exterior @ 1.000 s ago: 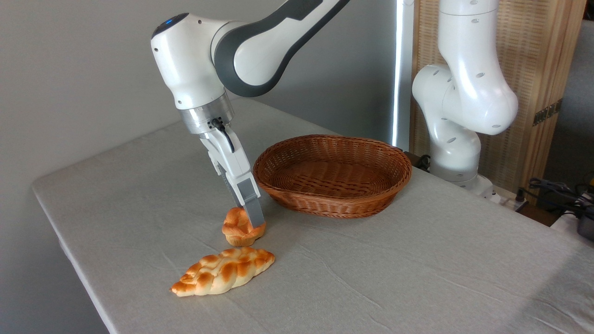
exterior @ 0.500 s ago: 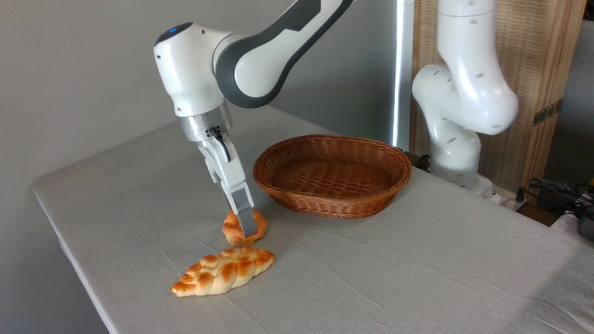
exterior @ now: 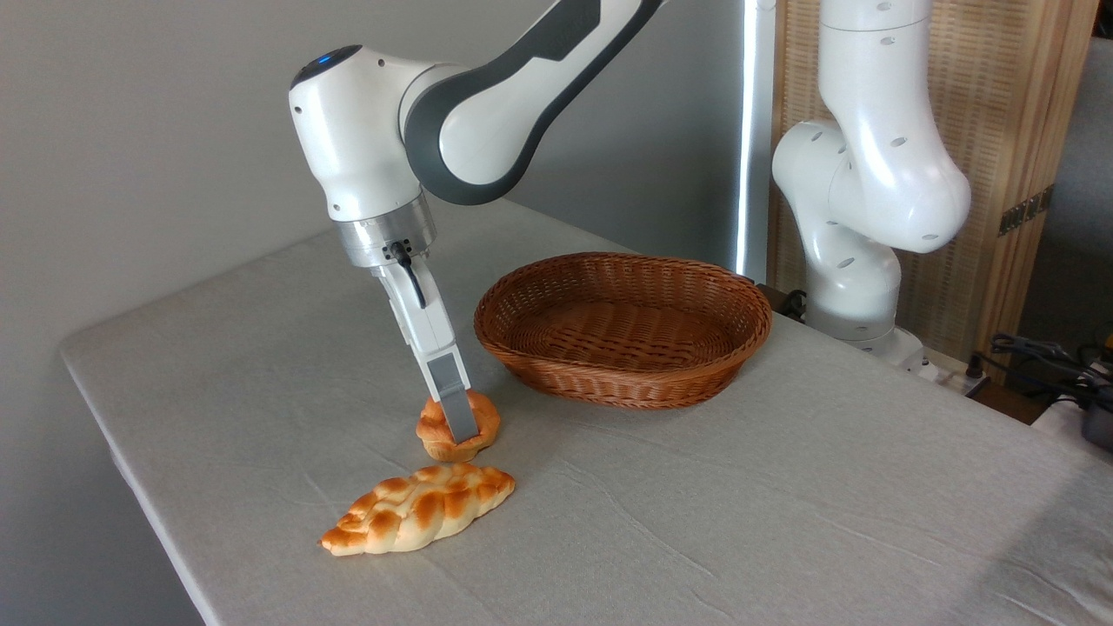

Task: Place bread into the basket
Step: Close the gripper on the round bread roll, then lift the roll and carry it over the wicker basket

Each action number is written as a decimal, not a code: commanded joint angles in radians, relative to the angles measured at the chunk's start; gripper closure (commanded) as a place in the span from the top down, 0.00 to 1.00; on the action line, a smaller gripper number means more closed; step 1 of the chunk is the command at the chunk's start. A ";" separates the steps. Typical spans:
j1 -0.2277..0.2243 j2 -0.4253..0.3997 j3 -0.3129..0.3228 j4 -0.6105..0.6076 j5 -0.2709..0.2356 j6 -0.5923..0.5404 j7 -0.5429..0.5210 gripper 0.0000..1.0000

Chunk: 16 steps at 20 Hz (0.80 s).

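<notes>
Over the last second the hand (exterior: 459,426) has stayed down at the knotted bun (exterior: 456,426), low centre-left on the counter (exterior: 783,522); its grip is unclear. Wicker basket (exterior: 623,326) waits empty.

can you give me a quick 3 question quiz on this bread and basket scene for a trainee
1. True or false: the wicker basket already has a piece of bread in it.
2. Multiple choice: the gripper is down at which item? A) the braided loaf B) the small knotted bun C) the basket rim
3. Short answer: where does the braided loaf lie relative to the bun?

Key
1. False. The basket is empty, and both breads are on the grey tablecloth.
2. B. One grey finger shows in front of the bun; the other is hidden, so a grip cannot be confirmed.
3. In front of the bun, nearer the camera, slightly left.
</notes>
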 commanded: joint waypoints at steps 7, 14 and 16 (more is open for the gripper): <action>0.000 -0.010 0.001 0.012 0.013 0.012 0.016 0.13; 0.000 -0.037 0.010 0.100 -0.014 -0.046 0.001 0.12; 0.006 -0.059 0.015 0.188 -0.074 -0.155 -0.007 0.10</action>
